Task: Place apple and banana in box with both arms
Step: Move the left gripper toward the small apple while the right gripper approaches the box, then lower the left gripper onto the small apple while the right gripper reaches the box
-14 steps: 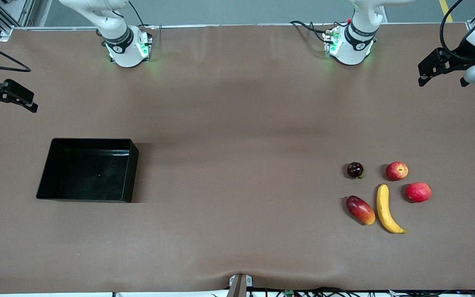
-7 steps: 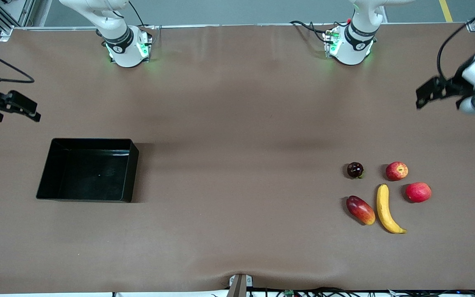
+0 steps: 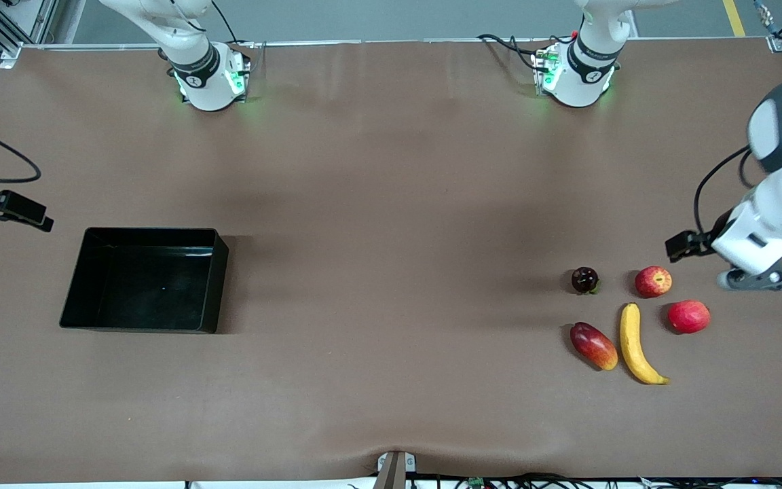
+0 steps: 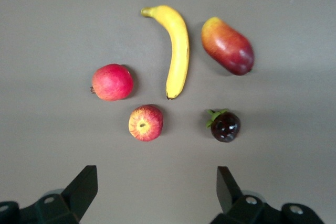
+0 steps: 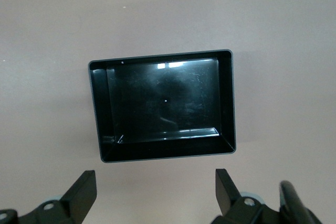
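Left tool (image 4: 155, 192) lowered toward fruit (image 3: 654, 281), open, empty | right tool (image 5: 153, 195) shifted, open, empty

The box (image 3: 140, 280) sits on the tabletop (image 3: 391, 272) toward my right arm's end, well apart from the fruit at my left arm's end. There the apple (image 3: 653, 281) lies beside the dark round fruit (image 3: 584, 280). Nearer the front camera lie the mango (image 3: 593, 346), the banana (image 3: 637, 343) just beside it, and the round fruit (image 3: 688, 316), with the banana between those two.
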Controlling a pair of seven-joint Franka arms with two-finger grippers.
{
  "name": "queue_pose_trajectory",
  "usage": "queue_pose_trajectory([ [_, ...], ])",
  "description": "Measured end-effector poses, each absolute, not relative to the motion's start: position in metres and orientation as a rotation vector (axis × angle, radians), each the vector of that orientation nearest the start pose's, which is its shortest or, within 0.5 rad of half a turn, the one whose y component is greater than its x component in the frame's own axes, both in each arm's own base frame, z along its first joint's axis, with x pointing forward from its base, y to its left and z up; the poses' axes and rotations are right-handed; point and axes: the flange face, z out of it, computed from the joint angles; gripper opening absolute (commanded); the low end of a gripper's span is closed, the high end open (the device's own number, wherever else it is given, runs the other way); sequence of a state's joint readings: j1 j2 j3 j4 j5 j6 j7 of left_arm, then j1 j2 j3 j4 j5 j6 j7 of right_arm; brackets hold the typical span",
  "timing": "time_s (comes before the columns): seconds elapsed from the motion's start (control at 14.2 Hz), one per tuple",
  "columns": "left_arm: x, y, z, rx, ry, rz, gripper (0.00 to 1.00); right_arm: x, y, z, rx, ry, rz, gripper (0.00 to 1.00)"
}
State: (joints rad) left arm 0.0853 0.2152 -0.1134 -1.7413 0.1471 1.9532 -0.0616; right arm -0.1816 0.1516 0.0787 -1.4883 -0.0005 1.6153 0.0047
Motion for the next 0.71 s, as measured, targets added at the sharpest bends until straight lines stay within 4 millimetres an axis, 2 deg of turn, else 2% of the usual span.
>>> queue_pose_trajectory([
  [0.14, 0.616, 0.008, 0.421, -3.030, 0.017, -0.003, 1.00, 0.603, -0.077, 0.566, -3.119, 0.196, 0.074, 1.00],
  [0.35, 0.608, 0.021, 0.392, -3.032, 0.000, -0.005, 1.00, 0.617, -0.092, 0.525, -3.105, 0.227, 0.153, 1.00],
  [0.57, 0.603, 0.031, 0.358, -3.039, 0.001, 0.035, 1.00, 0.627, -0.118, 0.488, -3.090, 0.284, 0.201, 1.00],
  [0.71, 0.605, 0.043, 0.333, -3.047, 0.074, 0.057, 1.00, 0.630, -0.136, 0.466, -3.092, 0.290, 0.239, 1.00],
])
